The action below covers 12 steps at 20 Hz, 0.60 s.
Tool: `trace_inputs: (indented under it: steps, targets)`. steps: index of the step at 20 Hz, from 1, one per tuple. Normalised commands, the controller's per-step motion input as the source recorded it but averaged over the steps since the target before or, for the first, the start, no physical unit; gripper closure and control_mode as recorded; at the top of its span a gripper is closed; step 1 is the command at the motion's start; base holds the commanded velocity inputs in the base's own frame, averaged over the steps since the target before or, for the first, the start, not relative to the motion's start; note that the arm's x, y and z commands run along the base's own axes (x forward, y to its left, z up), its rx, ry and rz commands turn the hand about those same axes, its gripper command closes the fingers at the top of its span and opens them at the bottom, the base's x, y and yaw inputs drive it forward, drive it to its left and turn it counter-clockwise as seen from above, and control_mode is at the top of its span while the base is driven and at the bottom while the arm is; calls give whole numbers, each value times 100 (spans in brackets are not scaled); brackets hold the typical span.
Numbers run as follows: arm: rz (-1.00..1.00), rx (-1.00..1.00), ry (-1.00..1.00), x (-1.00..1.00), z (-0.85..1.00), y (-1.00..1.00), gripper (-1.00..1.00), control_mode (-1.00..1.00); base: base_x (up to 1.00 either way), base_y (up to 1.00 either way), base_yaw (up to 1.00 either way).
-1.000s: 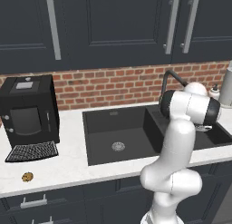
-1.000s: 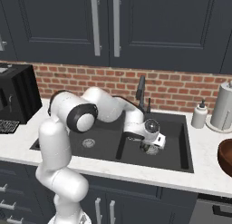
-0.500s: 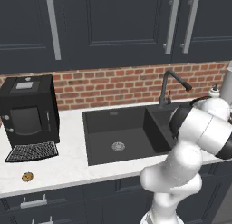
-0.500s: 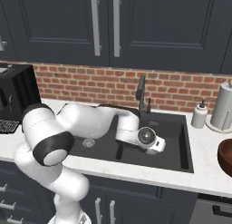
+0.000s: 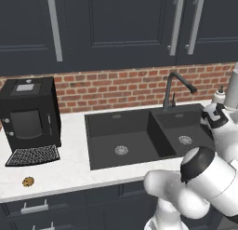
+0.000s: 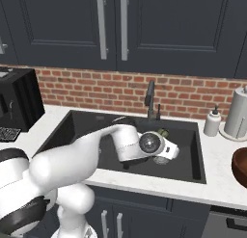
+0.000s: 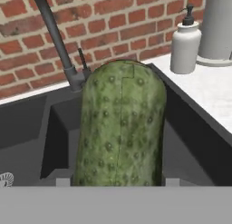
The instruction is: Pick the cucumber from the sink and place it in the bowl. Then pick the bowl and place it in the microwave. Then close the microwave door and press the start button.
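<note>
The bumpy dark green cucumber (image 7: 120, 128) stands upright in the hand view, clamped between my gripper (image 7: 118, 182) and its two small fingertips (image 7: 63, 182). From the right base view the gripper (image 6: 162, 138) hovers over the right basin of the black sink (image 6: 185, 157), with the cucumber's end (image 6: 163, 132) poking out above the hand. At the right edge of that view, the reddish-brown bowl (image 6: 240, 165) sits on the counter. The microwave and its door are out of view.
The black curved faucet (image 5: 173, 87) rises behind the sink. A soap dispenser (image 6: 211, 122) and paper towel roll (image 6: 239, 114) stand on the right counter. A black coffee machine (image 5: 29, 113) and a cookie (image 5: 28, 181) are on the left counter.
The arm's elbow has swung down and toward the cameras, to the right in the left base view. The hand stays over the right basin with the cucumber still held.
</note>
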Motion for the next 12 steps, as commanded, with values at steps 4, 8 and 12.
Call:
trace_inputs:
  steps: [4, 8, 12]
  targets:
    - [-8, 0, 0, -44, 86, -24, 100, -100, 0, 0, 0]
    - [-12, 0, 0, -53, 63, -30, 100, -100, 0, 0, 0]
    - [-14, -2, 0, -57, 33, -28, 100, -100, 0, 0, 0]
